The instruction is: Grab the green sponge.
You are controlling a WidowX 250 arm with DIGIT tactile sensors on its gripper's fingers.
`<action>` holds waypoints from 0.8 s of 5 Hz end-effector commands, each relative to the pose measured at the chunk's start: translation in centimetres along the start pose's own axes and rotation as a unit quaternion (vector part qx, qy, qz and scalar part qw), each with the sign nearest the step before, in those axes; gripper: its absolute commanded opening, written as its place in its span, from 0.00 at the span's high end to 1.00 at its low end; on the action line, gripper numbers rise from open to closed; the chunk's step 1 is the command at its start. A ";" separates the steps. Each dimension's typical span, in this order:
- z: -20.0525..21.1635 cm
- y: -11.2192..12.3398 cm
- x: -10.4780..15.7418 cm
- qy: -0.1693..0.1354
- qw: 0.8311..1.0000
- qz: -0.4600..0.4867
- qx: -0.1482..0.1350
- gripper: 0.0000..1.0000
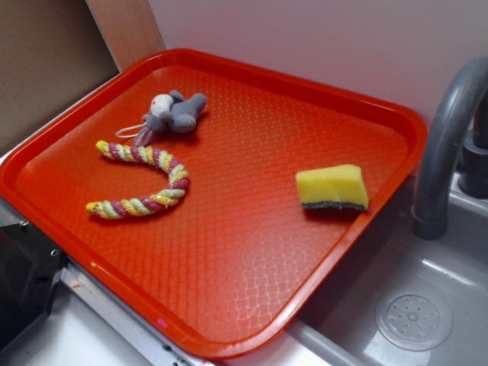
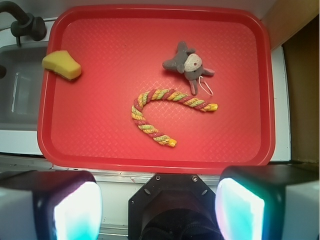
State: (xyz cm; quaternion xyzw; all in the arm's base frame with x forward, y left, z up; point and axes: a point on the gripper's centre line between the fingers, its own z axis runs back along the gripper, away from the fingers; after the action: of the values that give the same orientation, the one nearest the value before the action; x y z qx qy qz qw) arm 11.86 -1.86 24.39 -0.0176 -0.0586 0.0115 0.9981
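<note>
Sponge (image 1: 332,187) is the landmark here, and in the exterior view it lies on the red tray (image 1: 229,335) close to the tray's rim on the side of the grey sink (image 1: 427,305). Its yellow foam faces up and the thin dark scouring layer is at the bottom, so it rests flat and stable. The grey faucet (image 1: 446,145) stands just beside the sponge, beyond the rim. The braided rope toy (image 1: 145,179) lies well apart from the sponge, toward the other side of the tray, and the small grey plush animal (image 1: 174,114) sits just behind the rope. No gripper shows in this view.

In the wrist view the sponge (image 2: 62,65) is at the upper left, again against the tray rim (image 2: 45,125) and next to the sink. The rope toy (image 2: 162,112) and the plush animal (image 2: 187,64) are far to the right of it. The gripper (image 2: 159,200) hangs above the near edge of the tray, well apart from the sponge, its two fingers (image 2: 75,210) spread wide with nothing between them. I judge the approach is not yet begun; the faucet near the sponge probably leaves little room on that side.
</note>
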 end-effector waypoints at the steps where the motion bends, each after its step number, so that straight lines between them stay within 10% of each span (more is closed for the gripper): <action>1: 0.0 0.0 0.0 0.000 1.000 0.000 0.000 0.00; 4: -6.6 -1.6 4.9 -0.073 0.973 -0.196 -0.092 0.00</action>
State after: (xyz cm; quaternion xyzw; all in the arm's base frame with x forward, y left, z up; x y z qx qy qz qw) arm 17.53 -3.52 17.88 -0.0999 -0.1236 -0.1940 0.9680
